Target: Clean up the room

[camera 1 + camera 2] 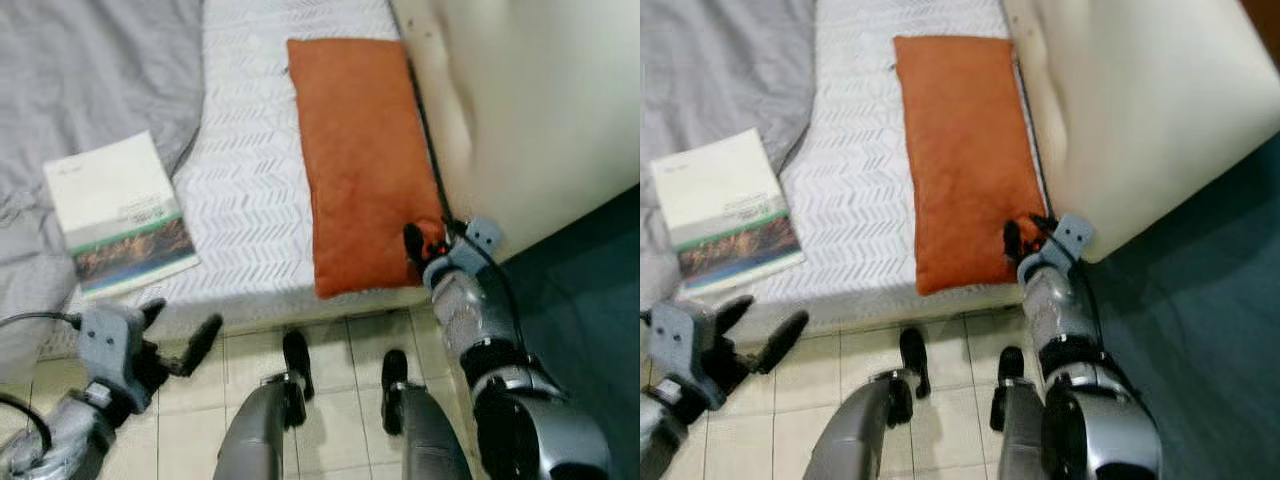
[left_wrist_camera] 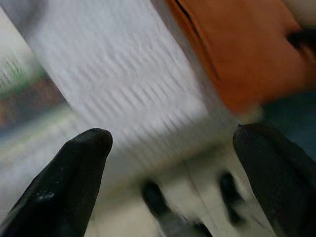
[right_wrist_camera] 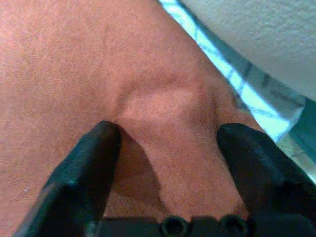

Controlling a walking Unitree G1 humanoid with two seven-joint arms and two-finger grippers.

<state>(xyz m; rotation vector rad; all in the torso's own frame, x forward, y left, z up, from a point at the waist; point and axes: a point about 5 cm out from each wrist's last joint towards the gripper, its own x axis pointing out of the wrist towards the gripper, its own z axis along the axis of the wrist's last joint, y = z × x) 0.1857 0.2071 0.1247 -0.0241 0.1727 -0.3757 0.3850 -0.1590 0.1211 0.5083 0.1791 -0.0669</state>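
An orange pillow (image 1: 365,160) lies lengthwise on the white patterned mattress (image 1: 250,180), against a cream padded headboard (image 1: 520,110). My right gripper (image 1: 425,242) is pressed onto the pillow's near right corner. In the right wrist view its black fingers (image 3: 91,163) stand open and wide apart, with a raised fold of the pillow (image 3: 168,118) between them. My left gripper (image 1: 185,338) is open and holds nothing, high in front of the bed's edge over the tiles. The left wrist view is blurred. A white book (image 1: 120,215) with a landscape photo lies on the bed's left side.
A rumpled grey blanket (image 1: 90,70) covers the far left of the bed and reaches under the book. My legs and black feet (image 1: 298,362) stand on pale floor tiles (image 1: 250,360) close to the bed. A dark teal surface (image 1: 590,290) lies to the right.
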